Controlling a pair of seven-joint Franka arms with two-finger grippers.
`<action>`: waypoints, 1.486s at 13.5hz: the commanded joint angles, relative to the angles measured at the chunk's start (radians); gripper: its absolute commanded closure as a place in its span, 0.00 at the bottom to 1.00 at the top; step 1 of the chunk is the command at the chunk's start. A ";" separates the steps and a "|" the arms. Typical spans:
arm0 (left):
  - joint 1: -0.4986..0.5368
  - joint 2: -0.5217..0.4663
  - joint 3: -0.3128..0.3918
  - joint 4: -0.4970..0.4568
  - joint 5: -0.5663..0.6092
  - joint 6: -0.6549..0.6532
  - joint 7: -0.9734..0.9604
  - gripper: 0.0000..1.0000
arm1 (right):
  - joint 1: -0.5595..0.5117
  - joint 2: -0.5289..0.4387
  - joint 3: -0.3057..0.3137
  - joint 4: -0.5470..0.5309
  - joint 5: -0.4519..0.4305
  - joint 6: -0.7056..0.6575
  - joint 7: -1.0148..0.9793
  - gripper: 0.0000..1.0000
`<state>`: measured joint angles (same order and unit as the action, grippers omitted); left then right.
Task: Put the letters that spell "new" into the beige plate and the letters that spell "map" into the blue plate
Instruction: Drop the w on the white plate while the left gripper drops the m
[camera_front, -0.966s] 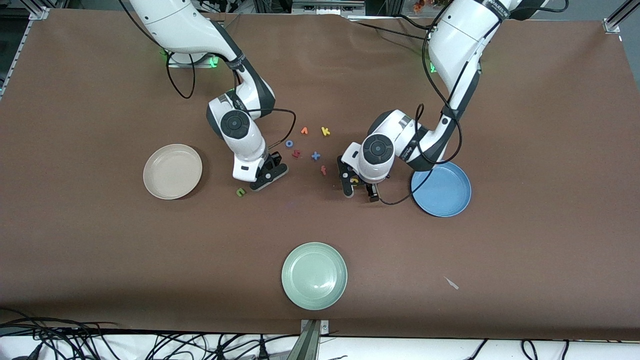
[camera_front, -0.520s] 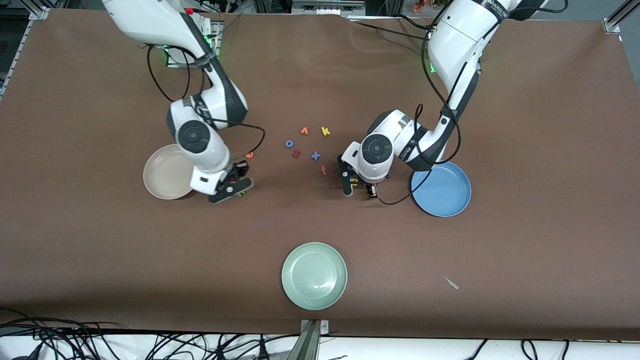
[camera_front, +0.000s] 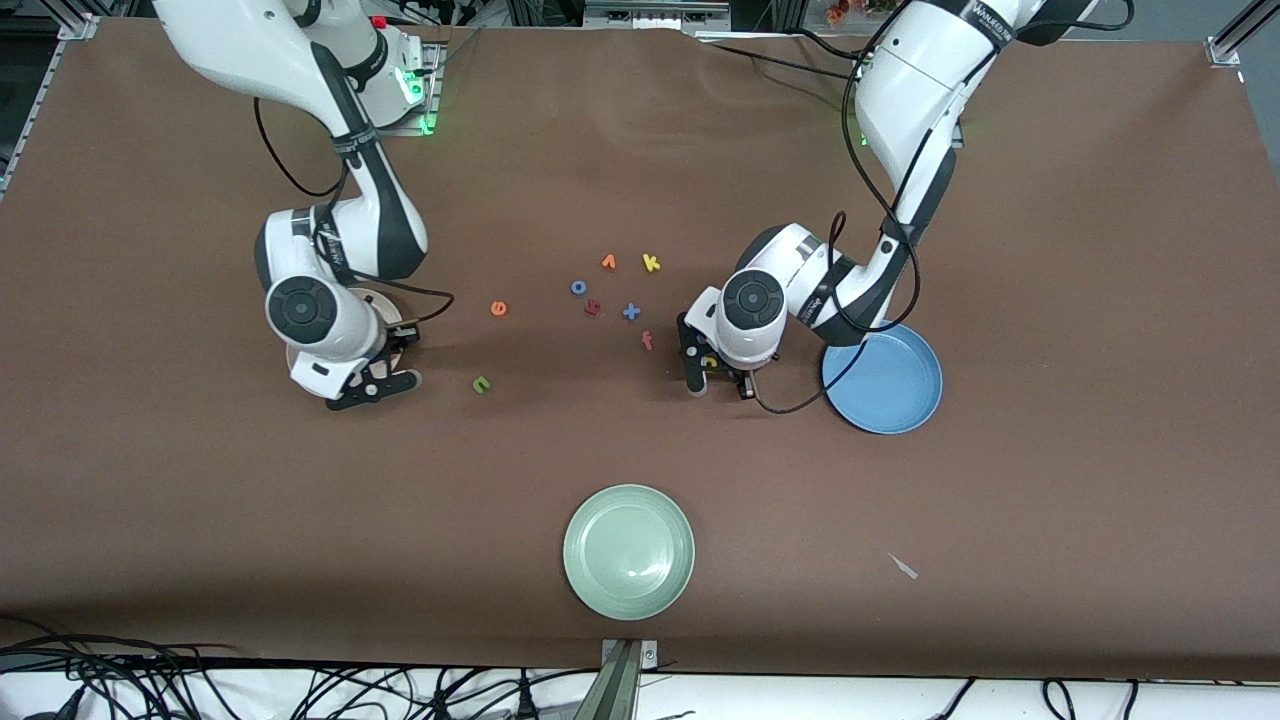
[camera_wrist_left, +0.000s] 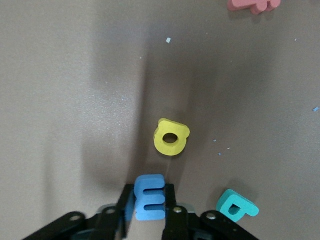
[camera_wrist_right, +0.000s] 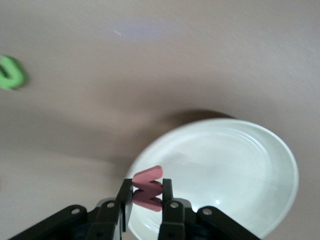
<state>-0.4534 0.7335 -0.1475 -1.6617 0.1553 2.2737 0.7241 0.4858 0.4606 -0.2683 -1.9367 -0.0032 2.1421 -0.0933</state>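
Letters none plated yet. "w" (camera_wrist_right: 148, 188) clamped in right pincer (camera_wrist_right: 148, 200) over beige plate (camera_wrist_right: 240, 150). "m" (camera_wrist_left: 150, 197) clamped in left pincer (camera_wrist_left: 150, 212), "a" (camera_wrist_left: 171, 138) and "p" (camera_wrist_left: 237, 205) beside, near blue plate (camera_front: 900, 400). "n" (camera_front: 481, 384), "e" (camera_front: 498, 309) loose on surface (camera_front: 1050, 250).

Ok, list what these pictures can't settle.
- Beige plate, front view: almost all under the right arm; only a rim sliver shows.
- Blue "m" and teal "p": hidden in the front view under the left gripper.
- "w" in the right gripper: not visible in the front view.
- Blue plate: one edge covered by the left arm.
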 joint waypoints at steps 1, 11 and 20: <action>0.002 0.003 -0.001 0.002 0.020 -0.002 0.014 0.92 | -0.013 0.001 -0.048 -0.013 0.011 -0.022 -0.090 1.00; 0.214 -0.084 0.006 0.016 0.020 -0.153 0.125 0.96 | 0.000 0.018 -0.015 0.102 0.167 -0.044 -0.045 0.00; 0.293 -0.127 0.000 -0.018 0.021 -0.255 0.179 0.06 | 0.083 0.125 0.070 0.122 0.173 0.197 -0.051 0.00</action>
<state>-0.1549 0.6393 -0.1335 -1.6634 0.1554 2.0262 0.8875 0.5730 0.5598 -0.2084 -1.8283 0.1518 2.3030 -0.1207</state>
